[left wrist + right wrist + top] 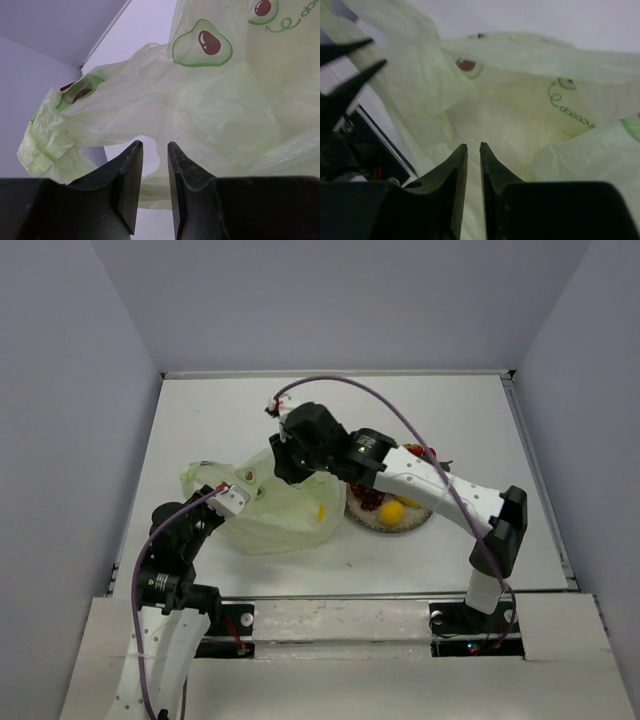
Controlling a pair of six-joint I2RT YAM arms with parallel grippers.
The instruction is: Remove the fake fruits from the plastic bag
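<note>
**Bag between two grippers, one yellow piece left inside**

Shows the bag (270,515) slumped on the table (450,420) just left of the plate (400,529), at or against its rim. On the plate, already out: a round orange fruit (392,510) and red berries (366,498). Near the bag's right edge, a small yellow piece (321,511), probably a banana, apparently under the film.

Right gripper (474,146): pressed nearly together over the bag's upper side, film beyond the fingertips, so judged not to be pinching it. Left gripper (155,145): at the near-left corner, jaws narrowly apart with a strip of handle crossing low in the gap; merely straddling, not clamped.

Risks: film slipping from a shallow pinch under any pull; mouth collapsing with only one layer lifted, burying the yellow piece; bag dragged against the plate, shoving it and rolling the round fruit off; handle stretching or tearing under opposed pulls.

Materials: thin, crinkly, translucent pale green film printed with avocado halves (202,44), bunched into ropy folds at the handle; smooth, glossy, hard-looking fruit on a round plate.
</note>
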